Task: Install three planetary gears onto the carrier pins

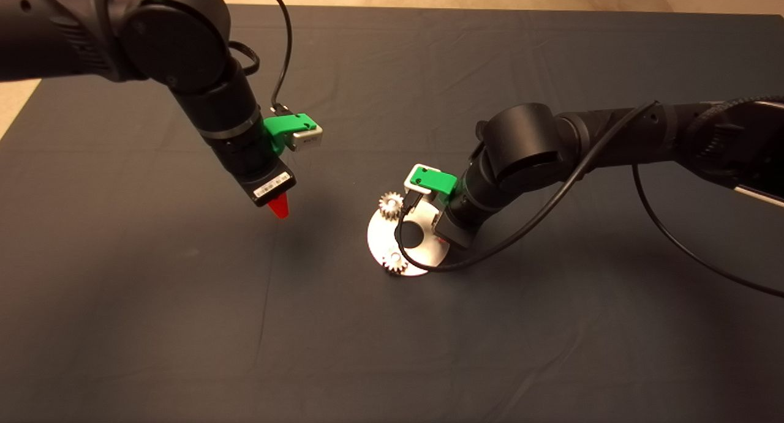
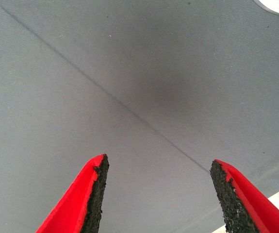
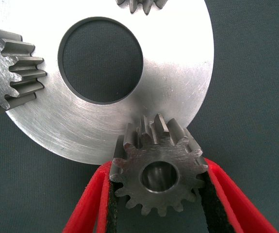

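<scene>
The third gear (image 3: 159, 167) is showing up close in the right wrist view as a silvery-grey spur gear with short, squared teeth and a round centre hole, its flat face lightly scuffed — it is sitting between the black pads of the right claw (image 3: 159, 194), which is grasping it by the teeth on both sides. It is hanging at the rim of the disc (image 3: 173, 73), a flat, shiny plate with fine circular scratches and a large round centre hole; whether it is touching the disc cannot be told. Two more gears are already sitting on the disc: one (image 1: 391, 203) at the far edge and one (image 1: 395, 263) at the near edge, both overhanging the rim a little. The carrier pins are not showing clearly in any view. In the head view the right arm's wrist (image 1: 456, 218) and a looping black cable (image 1: 422, 265) are covering the right part of the disc. The left claw (image 2: 157, 194) is hovering released, fingers wide apart, over bare dark mat (image 1: 184, 325) on the counter — well left of the disc.
</scene>
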Robot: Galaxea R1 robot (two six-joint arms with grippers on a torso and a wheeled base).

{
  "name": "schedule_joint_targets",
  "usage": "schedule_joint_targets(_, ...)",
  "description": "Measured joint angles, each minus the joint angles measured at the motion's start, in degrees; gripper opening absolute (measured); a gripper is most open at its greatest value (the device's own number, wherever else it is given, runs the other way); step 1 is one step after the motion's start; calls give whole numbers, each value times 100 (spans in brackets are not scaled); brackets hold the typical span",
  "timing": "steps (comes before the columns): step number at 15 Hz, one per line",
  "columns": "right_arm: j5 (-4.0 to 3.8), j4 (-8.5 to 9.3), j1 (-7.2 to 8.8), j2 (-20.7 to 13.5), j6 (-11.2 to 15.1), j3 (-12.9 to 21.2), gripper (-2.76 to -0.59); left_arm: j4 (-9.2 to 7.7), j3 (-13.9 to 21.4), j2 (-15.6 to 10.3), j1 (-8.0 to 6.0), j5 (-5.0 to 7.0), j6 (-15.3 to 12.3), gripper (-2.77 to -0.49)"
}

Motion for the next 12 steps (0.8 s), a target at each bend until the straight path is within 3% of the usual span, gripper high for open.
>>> schedule_joint_targets(12, 1, -9, -33, -2, 0, 0, -236, -2, 2, -1, -2, 0, -2, -180)
